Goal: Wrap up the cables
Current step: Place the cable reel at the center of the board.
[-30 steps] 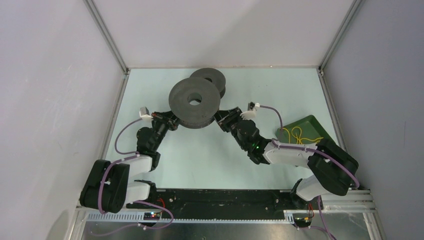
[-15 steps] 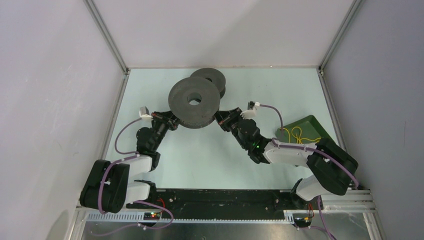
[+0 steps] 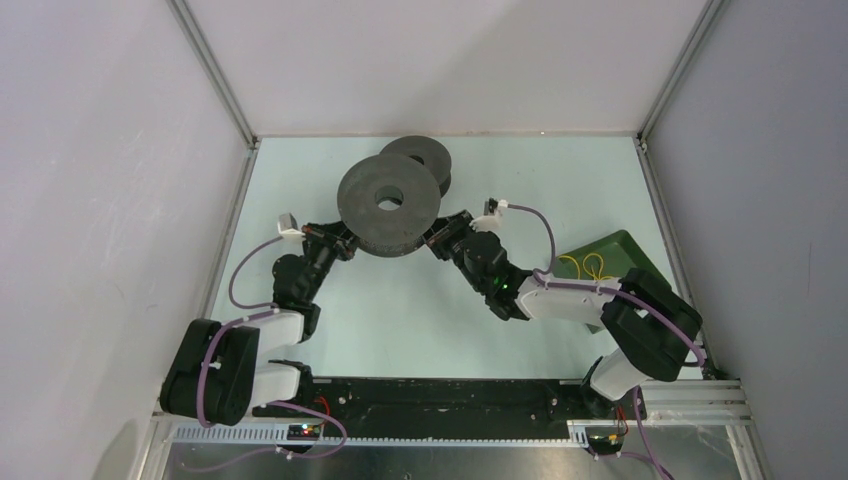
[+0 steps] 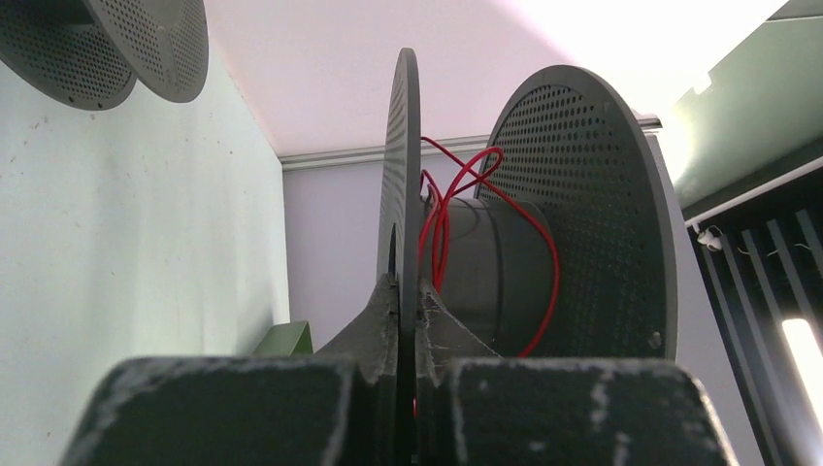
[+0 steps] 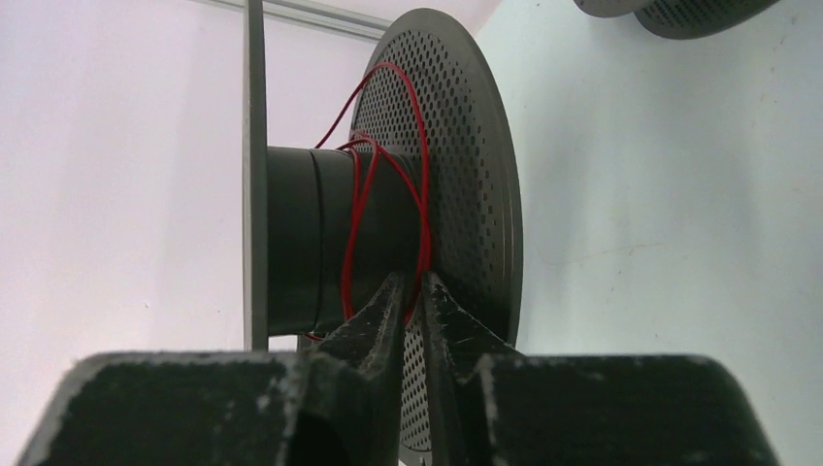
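A second spool (image 3: 418, 158) stood just behind the held spool (image 3: 388, 208) on the counter (image 3: 300, 170). To the right lay a green tray (image 3: 625, 248), partly covered by the right arm (image 3: 560, 298), with the yellow cable (image 3: 585, 266) in a loose tangle inside it. The held spool's two flanges hemmed in its hub, so the only way in was the gap between them.

The red cable (image 5: 359, 204) was wound in a few slack, crossing loops round that hub. The left jaws were clamped tight on the rim of one flange. The cable lay just beyond their tips on the far side of that flange, with a strand running down between them against the flange. The right jaws pointed into the gap, close to the perforated flange, with only a narrow slit between their tips. A red strand ran down into that slit, but whether it was pinched could not be told.

Since a second earlier, the right arm had swung left and further in. Its hose plug sat nearer the spool and its forearm hid more of the tray. The left arm (image 3: 300, 275) and both spools had kept their places.
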